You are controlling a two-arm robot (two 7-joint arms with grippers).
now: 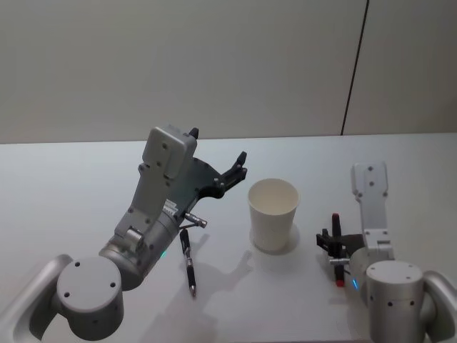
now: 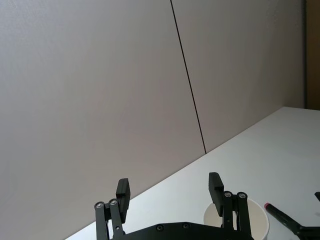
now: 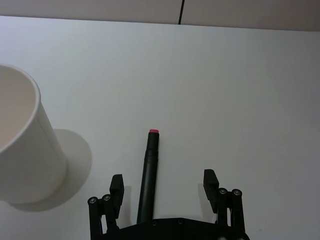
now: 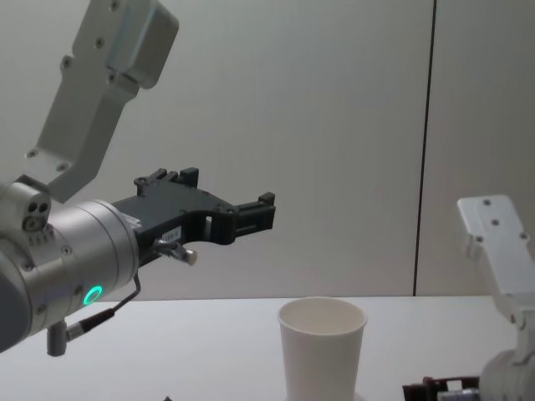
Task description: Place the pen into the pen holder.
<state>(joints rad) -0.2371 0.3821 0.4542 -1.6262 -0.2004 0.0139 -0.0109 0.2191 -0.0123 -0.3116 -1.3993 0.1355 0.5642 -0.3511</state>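
The pen holder is a white paper cup standing upright on the table, empty. A black pen with a pink tip lies on the table to its right, between the fingers of my open right gripper, which is low over the table. The pen's tip points away from me. A second black pen lies on the table left of the cup. My left gripper is raised well above the table, left of the cup, open and holding nothing.
The white table runs back to a plain grey wall with a dark vertical seam. My left forearm slants up over the second pen.
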